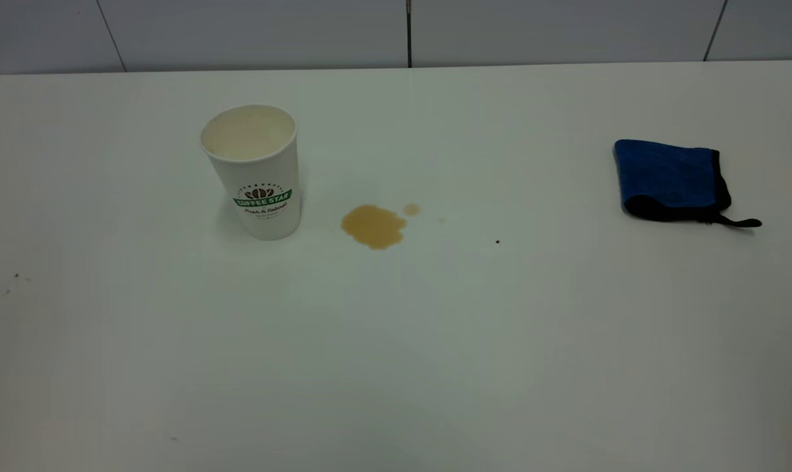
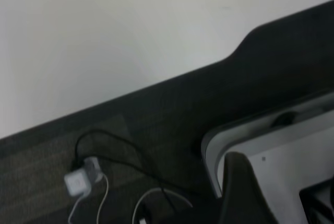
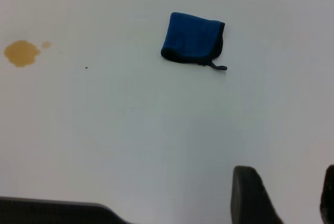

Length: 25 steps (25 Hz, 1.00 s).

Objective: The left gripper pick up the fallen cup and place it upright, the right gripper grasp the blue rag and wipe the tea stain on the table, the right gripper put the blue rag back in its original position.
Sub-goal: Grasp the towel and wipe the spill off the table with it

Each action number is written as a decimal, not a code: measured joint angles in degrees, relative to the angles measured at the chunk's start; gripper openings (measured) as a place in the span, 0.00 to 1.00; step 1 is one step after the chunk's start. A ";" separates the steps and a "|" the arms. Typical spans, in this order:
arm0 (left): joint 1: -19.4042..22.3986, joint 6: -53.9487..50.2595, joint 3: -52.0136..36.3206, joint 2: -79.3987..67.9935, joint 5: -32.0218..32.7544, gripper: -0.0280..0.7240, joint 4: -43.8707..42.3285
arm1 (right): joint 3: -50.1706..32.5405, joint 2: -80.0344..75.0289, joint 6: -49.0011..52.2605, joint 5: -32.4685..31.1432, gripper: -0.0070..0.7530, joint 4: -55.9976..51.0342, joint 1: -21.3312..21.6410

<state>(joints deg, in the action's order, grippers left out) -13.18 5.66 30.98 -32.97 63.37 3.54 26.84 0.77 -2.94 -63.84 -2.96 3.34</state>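
Note:
The white paper cup with a green logo stands upright on the white table, left of centre. Just to its right lies the amber tea stain with a small drop beside it. The blue rag lies flat at the far right, its black loop tail trailing right. Neither arm shows in the exterior view. In the right wrist view the rag and the stain lie well ahead of my right gripper, which is open and empty. My left gripper hangs open over the table's rounded corner, holding nothing.
A few tiny dark specks dot the tabletop. A grey wall with panel seams runs behind the table's far edge. Off the table corner, dark carpet carries a small white adapter and loose cables.

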 joint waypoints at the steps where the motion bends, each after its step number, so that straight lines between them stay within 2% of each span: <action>1: 0.00 0.00 -1.06 2.65 -0.58 0.63 0.00 | 0.00 0.00 0.00 0.00 0.49 0.00 0.00; 12: 0.11 0.00 -2.51 26.09 1.80 0.63 0.00 | 0.00 0.00 0.00 0.00 0.49 0.00 0.00; 20: 9.59 0.00 -2.51 34.00 2.56 0.63 0.21 | 0.00 0.00 0.00 0.00 0.49 0.00 0.00; 25: 10.14 0.00 -2.51 34.06 2.56 0.63 0.21 | 0.00 0.00 0.00 0.00 0.49 0.00 0.00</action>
<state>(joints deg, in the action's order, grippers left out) -3.03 5.66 28.47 1.09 65.93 3.74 26.84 0.77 -2.94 -63.84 -2.96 3.34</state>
